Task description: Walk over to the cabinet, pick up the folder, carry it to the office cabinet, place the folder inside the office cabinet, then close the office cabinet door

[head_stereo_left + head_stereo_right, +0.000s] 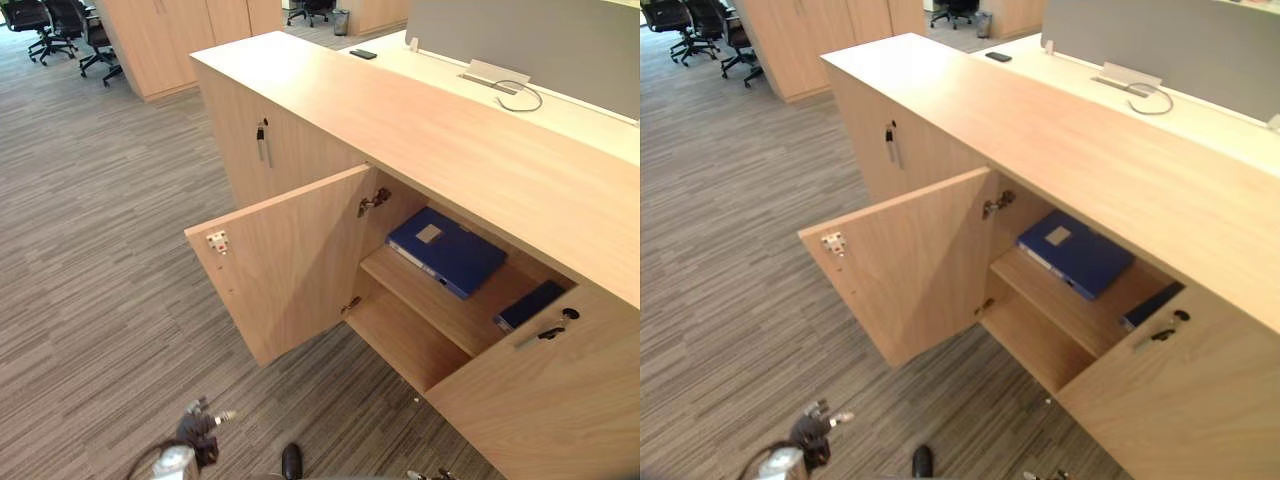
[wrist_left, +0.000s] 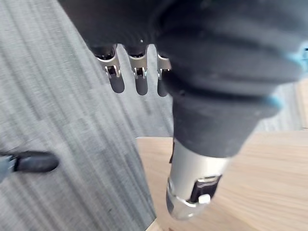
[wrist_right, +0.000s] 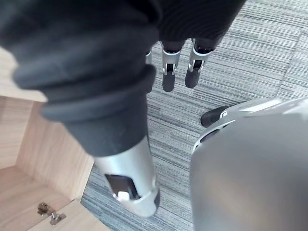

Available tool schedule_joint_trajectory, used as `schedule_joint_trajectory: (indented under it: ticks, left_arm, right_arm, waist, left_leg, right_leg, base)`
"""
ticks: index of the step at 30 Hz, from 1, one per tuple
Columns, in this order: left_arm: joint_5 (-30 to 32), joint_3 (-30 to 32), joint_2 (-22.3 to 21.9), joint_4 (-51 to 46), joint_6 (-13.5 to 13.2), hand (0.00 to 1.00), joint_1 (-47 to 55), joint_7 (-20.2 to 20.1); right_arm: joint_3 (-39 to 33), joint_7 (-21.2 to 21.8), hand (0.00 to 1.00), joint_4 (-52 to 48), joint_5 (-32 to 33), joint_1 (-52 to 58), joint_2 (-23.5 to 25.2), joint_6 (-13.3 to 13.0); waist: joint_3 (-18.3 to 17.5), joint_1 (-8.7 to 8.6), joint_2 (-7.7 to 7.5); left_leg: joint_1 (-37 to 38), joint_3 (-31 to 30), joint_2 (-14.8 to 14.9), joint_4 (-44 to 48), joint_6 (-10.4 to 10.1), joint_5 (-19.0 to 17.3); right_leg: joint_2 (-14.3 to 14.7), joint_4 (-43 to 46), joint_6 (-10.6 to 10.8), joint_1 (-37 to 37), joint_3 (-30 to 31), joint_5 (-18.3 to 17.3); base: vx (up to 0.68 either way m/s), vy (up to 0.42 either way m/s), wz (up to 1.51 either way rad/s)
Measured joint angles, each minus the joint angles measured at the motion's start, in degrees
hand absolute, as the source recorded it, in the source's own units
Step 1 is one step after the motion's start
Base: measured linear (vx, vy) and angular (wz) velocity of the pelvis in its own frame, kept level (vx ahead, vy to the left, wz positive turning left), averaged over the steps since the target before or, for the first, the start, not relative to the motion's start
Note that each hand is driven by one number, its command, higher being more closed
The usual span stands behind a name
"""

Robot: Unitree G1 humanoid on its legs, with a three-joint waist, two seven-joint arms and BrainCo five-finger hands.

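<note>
Left wrist view: the left hand (image 2: 140, 79) hangs loose-fingered and empty over carpet (image 2: 57, 96). The right hand (image 3: 168, 72) is likewise relaxed, holding nothing. The folder (image 1: 446, 252) lies on the shelf (image 1: 440, 305) inside the cabinet (image 1: 420, 120); its door (image 1: 290, 265) stands wide open, with carpet spreading beside its edge.

No words or numbers to read anywhere. Small pale label (image 1: 429, 234) on the blue folder (image 1: 458, 258), too tiny to make out.
</note>
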Motion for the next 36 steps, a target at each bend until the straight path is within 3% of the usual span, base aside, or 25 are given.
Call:
schedule_joint_trajectory:
  ticks: [8,11,20,23,31,36]
  left_arm:
    - [8.52,-0.06,9.97,0.0,0.77,0.0,-12.94,7.17]
    - [13.73,-2.81,18.18,5.74,0.88,0.0,-21.89,9.53]
    - [11.08,-10.51,25.96,16.71,2.02,0.0,-32.52,8.73]
    - [10.2,-12.08,25.97,17.67,3.04,0.0,-35.25,9.21]
    - [17.45,-19.0,25.22,15.68,3.39,0.0,-35.32,9.93]
    - [19.66,-24.25,22.39,0.13,3.69,0.0,-27.94,10.76]
  right_arm:
    - [-2.4,-0.37,0.0,0.68,0.52,3.83,-0.76,-0.02]
    - [-3.24,-0.49,0.0,1.99,2.34,4.8,-0.67,-0.16]
    - [-4.54,-0.31,0.0,2.63,5.14,4.46,-0.37,-1.68]
    - [-4.99,-0.32,0.0,3.09,5.8,4.63,-0.4,-1.73]
    - [-5.09,-0.33,0.0,4.07,4.4,4.6,-0.42,-1.84]
    - [-5.06,-0.56,0.0,3.98,4.4,4.41,-0.49,-1.83]
  waist:
    - [0.36,-1.67,-0.23]
    - [0.97,-2.0,-1.07]
    - [2.03,-2.71,-0.84]
    - [2.07,-3.26,-0.78]
    - [2.43,-2.58,-0.17]
    - [2.47,-2.18,0.15]
  left_leg:
    - [0.17,0.34,0.39,-0.01,-0.69,0.4]
    - [0.48,1.43,0.27,0.02,-0.92,0.42]
    - [2.75,8.63,2.55,0.1,-1.82,-1.64]
    - [2.82,9.67,3.38,0.22,-1.88,-1.65]
    - [1.78,9.52,3.61,0.06,-1.88,-0.46]
    - [0.05,7.26,2.47,0.01,-1.94,0.14]
  right_leg:
    - [0.27,-2.66,-1.42,1.04,0.12,-0.9]
    - [0.3,-3.03,-1.34,1.09,1.25,-0.84]
    - [1.87,-2.16,-1.55,-0.88,9.03,1.45]
    - [2.61,-2.17,-1.76,-1.39,9.8,2.14]
    - [2.5,-1.6,-1.82,-2.72,9.8,2.44]
    - [1.61,-1.54,-1.24,-3.3,8.78,2.78]
  base:
    - [-0.04,-0.04,-0.02]
    - [0.03,-0.01,-0.17]
    - [0.0,0.01,-0.43]
    - [-0.04,-0.031,-0.27]
    - [-0.09,-0.015,0.01]
    - [-0.13,0.039,0.26]
